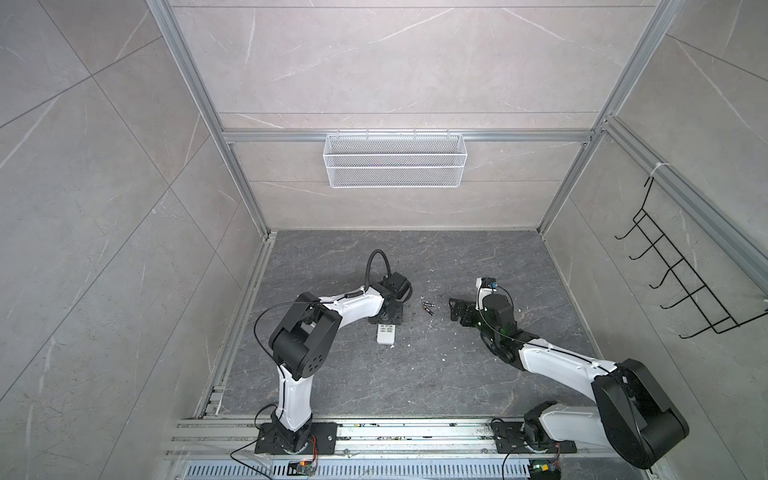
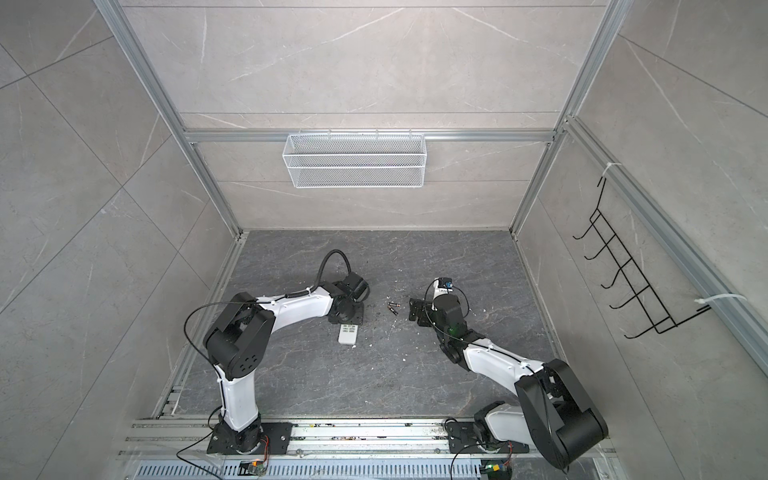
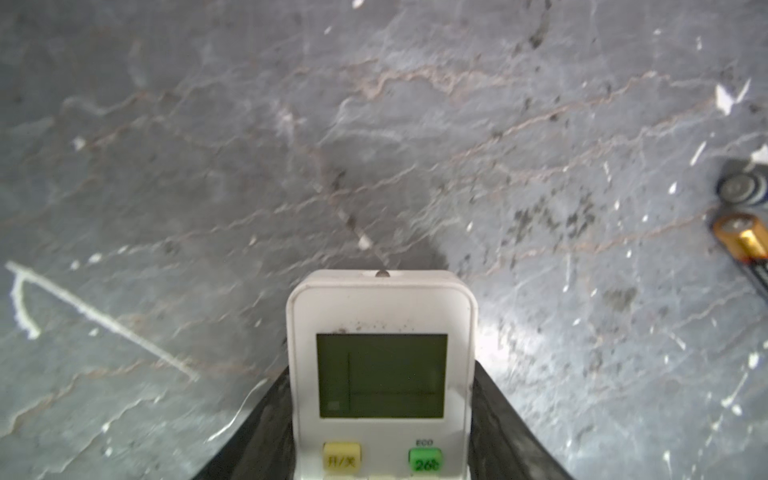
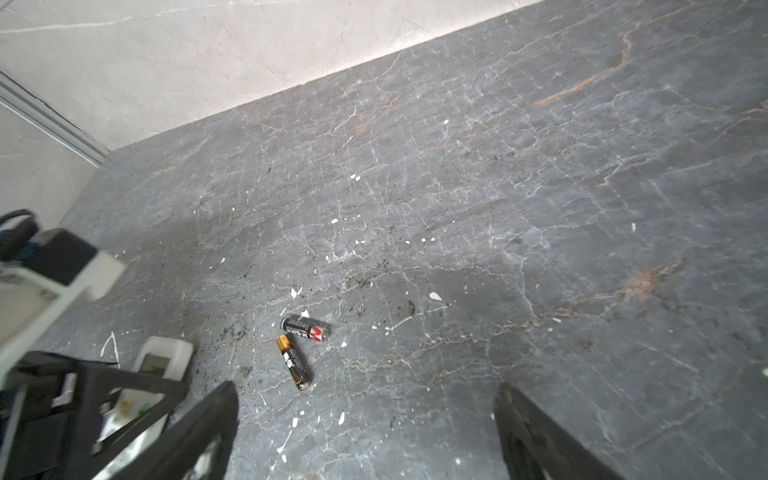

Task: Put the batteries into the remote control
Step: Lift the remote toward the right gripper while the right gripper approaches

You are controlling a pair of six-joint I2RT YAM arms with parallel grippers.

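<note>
The remote control point(image 3: 380, 307) lies face up on the dark grey marbled tabletop point(image 1: 415, 374), left of centre in both top views, its greenish display toward the back wall and a yellow and a green button showing below it. The left gripper point(image 1: 388, 320) is down over the display end. In the left wrist view its black fingers point(image 3: 498, 424) lie along both long sides of the handset at the bottom centre of the frame with no gap visible, so it looks clamped on the remote. The batteries point(image 1: 428, 308) lie loose on the tabletop just right of it, near the middle of the top views. In the right wrist view they form a shallow V in the lower centre: one black with a red mark point(image 4: 305, 328), the other black with a gold end point(image 4: 294, 362), their near ends close together, though I cannot tell whether they touch. The right gripper point(image 4: 368, 388) hangs above the tabletop just right of them — jaws spread wide, nothing between them. White specks point(image 4: 434, 296) are scattered around the batteries.
</note>
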